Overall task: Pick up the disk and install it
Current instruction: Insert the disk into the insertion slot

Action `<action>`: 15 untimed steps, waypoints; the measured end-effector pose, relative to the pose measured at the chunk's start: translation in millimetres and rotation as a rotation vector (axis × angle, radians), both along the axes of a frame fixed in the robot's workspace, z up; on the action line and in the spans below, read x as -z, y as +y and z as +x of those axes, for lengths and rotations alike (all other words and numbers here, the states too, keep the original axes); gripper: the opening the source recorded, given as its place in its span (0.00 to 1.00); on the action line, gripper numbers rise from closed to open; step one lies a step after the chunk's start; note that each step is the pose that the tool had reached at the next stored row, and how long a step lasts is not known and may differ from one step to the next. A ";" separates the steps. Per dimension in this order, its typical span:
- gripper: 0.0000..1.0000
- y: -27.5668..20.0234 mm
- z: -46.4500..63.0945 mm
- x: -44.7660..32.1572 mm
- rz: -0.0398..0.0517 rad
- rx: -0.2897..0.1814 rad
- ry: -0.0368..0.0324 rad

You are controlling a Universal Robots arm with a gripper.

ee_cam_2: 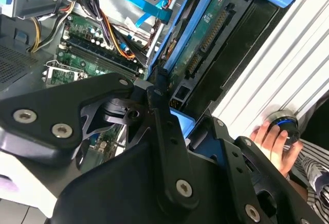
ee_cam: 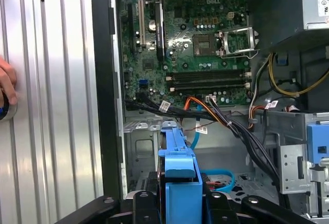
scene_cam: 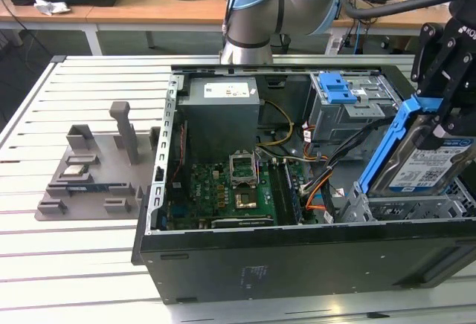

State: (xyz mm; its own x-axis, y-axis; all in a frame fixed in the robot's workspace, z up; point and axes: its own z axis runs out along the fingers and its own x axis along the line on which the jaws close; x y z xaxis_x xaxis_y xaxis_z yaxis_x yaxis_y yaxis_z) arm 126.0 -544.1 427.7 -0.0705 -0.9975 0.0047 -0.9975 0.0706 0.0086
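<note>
The disk, a silver hard drive with a white-and-blue label in a blue bracket, hangs tilted on edge at the exterior view's right. My gripper is shut on its upper end. The disk's lower end sits just above the silver drive bay in the open computer case. In the first wrist view the blue bracket stands between my two black fingers. The second wrist view shows the disk's green circuit-board underside and my gripper clamped on the bracket.
Inside the case are the motherboard, a power supply, a grey metal cage with a blue latch and orange and black cables. A grey fixture tray lies at the exterior view's left. A person's hand rests on a round button.
</note>
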 end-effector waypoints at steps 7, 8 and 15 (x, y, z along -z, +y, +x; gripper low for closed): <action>0.37 0.0 0.0 13.9 0.0001 0.000 0.0001; 0.37 0.0 0.0 16.4 -0.0001 0.000 0.0001; 0.37 0.0 0.0 21.5 -0.0002 0.000 0.0001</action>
State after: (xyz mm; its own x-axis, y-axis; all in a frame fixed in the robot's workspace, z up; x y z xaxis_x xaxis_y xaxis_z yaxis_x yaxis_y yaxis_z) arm 126.0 -544.2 406.3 -0.0705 -0.9975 0.0050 -0.9975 0.0705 0.0087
